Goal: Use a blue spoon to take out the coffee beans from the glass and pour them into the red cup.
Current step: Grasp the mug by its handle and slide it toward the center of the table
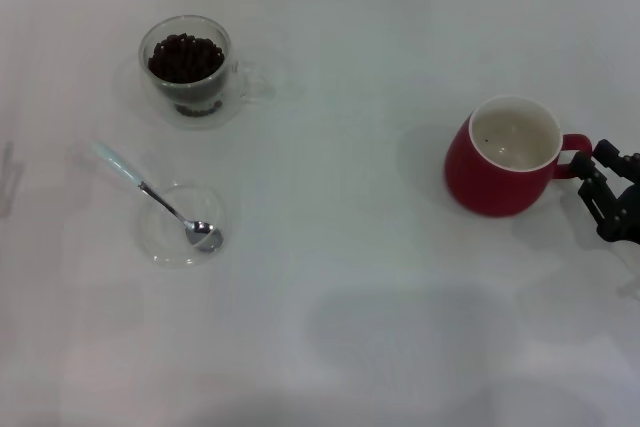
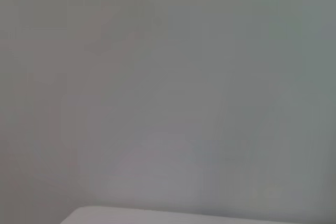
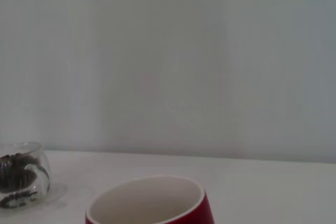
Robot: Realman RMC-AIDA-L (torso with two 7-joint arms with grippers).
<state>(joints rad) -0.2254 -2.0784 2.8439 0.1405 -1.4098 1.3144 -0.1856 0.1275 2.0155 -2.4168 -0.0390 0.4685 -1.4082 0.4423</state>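
The glass (image 1: 186, 65) stands at the far left of the white table, full of coffee beans (image 1: 186, 55), its clear handle pointing right. The blue spoon (image 1: 160, 199) lies nearer on the left, with its metal bowl resting in a shallow clear dish (image 1: 180, 225) and its pale handle pointing up-left. The red cup (image 1: 505, 157) stands upright on the right, its inside looking nearly bare. My right gripper (image 1: 592, 158) is closing on the cup's handle. The right wrist view shows the red cup's rim (image 3: 149, 203) close by and the glass (image 3: 21, 174) with the beans (image 3: 13, 162) farther off. The left gripper is out of view.
The white table (image 1: 350, 277) stretches between the cup and the dish. The left wrist view shows only a pale wall and a strip of the table edge (image 2: 157, 216).
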